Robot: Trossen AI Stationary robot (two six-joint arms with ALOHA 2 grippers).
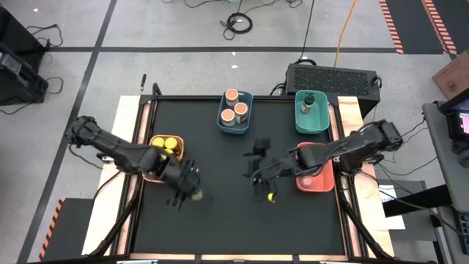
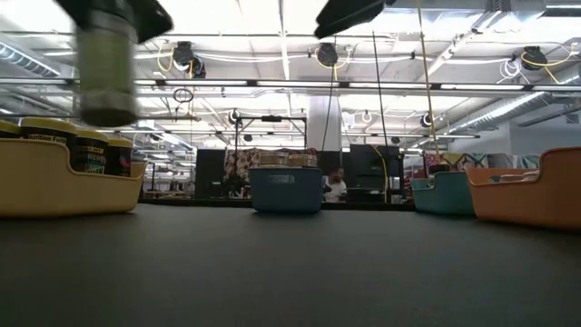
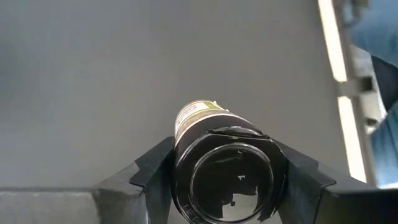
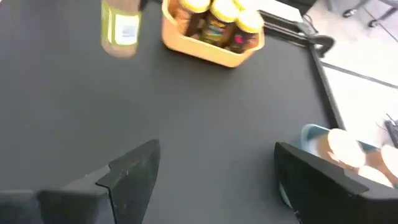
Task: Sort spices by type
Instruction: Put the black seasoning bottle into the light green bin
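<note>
My left gripper [image 1: 187,188] hangs over the near left of the black mat, shut on a small dark olive jar [image 3: 199,115] with a green-and-white label, also seen in the low view [image 2: 107,68] and the right wrist view [image 4: 121,28]. Yellow-lidded jars [image 1: 167,144] stand in the orange bin [image 1: 152,163]. Peach-topped jars [image 1: 234,108] stand in the blue bin [image 1: 247,123]. One dark jar [image 1: 308,103] stands in the teal bin [image 1: 314,126]. My right gripper [image 1: 259,176] hovers open over the mat's middle right with nothing between its fingers [image 4: 134,171]. My left gripper pinches the olive jar at its dark-capped top end [image 3: 183,155] between its two fingers [image 3: 152,171], one on each side of the round wall. The fingers slant down from above. The jar hangs below them, roughly upright and lifted clear of the mat.
A red bin [image 1: 316,180] sits at the mat's right edge beside my right arm. A small dark thing with a yellow tip [image 1: 271,196] is part of my right gripper. The near half of the mat [image 1: 234,227] is bare.
</note>
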